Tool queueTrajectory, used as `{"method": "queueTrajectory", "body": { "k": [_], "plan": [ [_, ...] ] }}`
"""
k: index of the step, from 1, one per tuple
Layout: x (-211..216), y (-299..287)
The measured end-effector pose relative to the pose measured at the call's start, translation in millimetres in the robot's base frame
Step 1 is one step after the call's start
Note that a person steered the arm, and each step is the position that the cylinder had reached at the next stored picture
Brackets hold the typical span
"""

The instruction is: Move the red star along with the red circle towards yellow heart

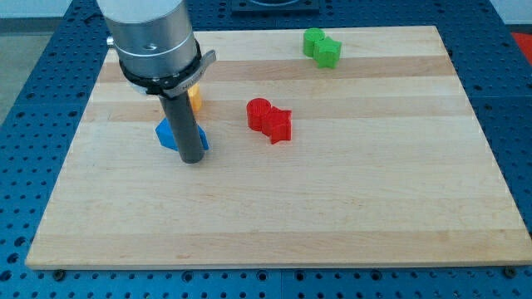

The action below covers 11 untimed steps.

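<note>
The red circle (259,111) and the red star (278,124) sit touching each other near the middle of the wooden board (332,208), the star at the circle's lower right. A yellow block (195,99), likely the yellow heart, shows partly behind the rod at the view's upper left. My tip (192,159) rests on the board to the view's left of the red pair, apart from them, in front of a blue block (170,133).
Two green blocks (322,46) touch each other near the view's top edge of the board, right of centre. The arm's grey body (154,37) hangs over the board's upper left corner. A blue perforated table surrounds the board.
</note>
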State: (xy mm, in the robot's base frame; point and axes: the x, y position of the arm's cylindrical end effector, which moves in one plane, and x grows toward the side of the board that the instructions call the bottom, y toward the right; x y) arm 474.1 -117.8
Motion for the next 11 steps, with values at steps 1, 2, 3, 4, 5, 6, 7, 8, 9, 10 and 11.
{"method": "queueTrajectory", "body": {
  "k": [1, 2, 3, 4, 5, 6, 7, 8, 9, 10, 11],
  "plan": [
    [3.1, 6.2],
    [4.3, 64.4],
    [-0.4, 134.9],
    [-24.3, 190.5],
    [-51.6, 195.4],
    [-54.6, 185.3],
    [-43.8, 157.0],
    [-42.0, 133.1],
    [-42.8, 124.0],
    [-45.0, 123.0],
    [-50.1, 118.3]
  ]
}}
